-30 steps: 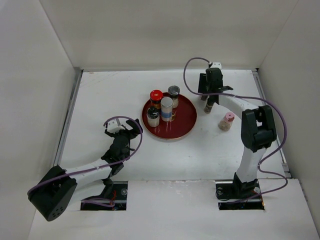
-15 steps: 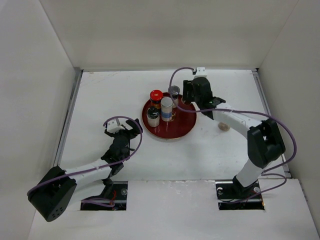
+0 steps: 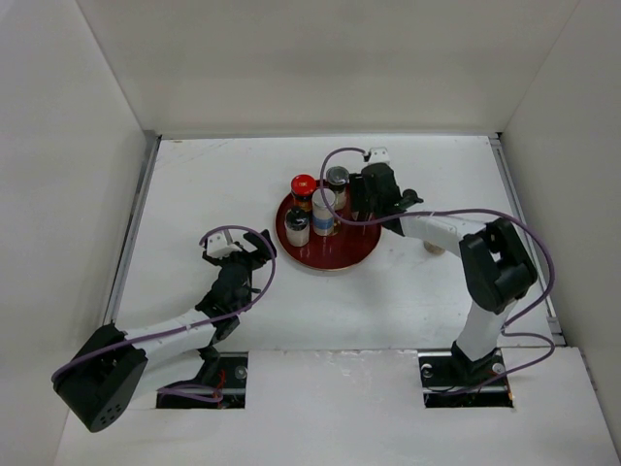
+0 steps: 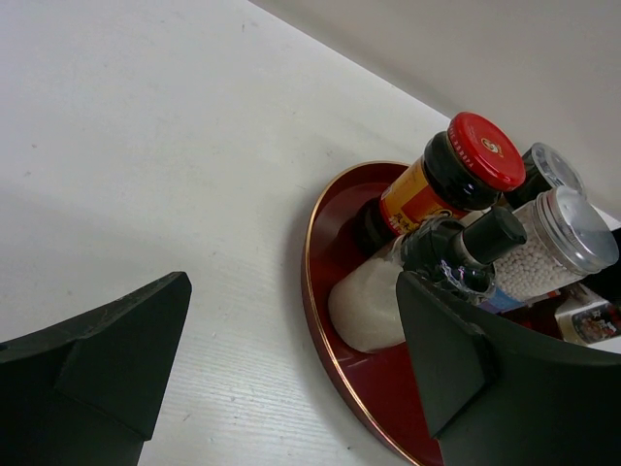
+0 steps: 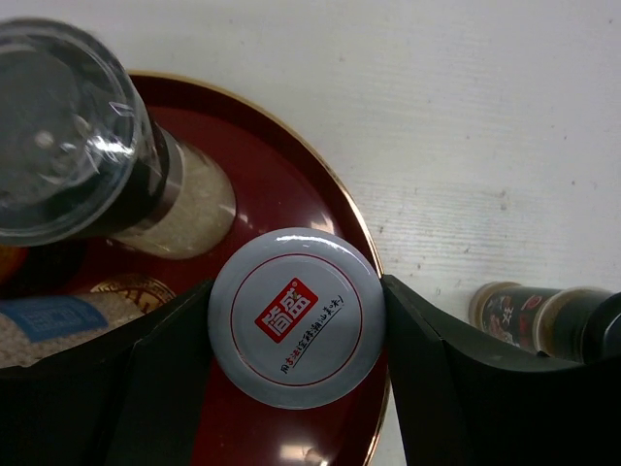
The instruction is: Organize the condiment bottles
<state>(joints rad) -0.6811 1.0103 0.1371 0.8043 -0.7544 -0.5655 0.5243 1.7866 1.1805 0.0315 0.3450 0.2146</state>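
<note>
The right gripper clasps a grey-capped jar from both sides at the edge of the red tray, near a red-capped bottle standing on it. Another bottle is on the tabletop beside the tray. The left gripper hangs spread wide and holds nothing.

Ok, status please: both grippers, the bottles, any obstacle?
Left gripper open, empty. Right gripper shut on white-capped jar at red tray rim. Clear-topped grinder close beside it. One dark bottle outside the tray.

White-and-black arms, purple cables
</note>
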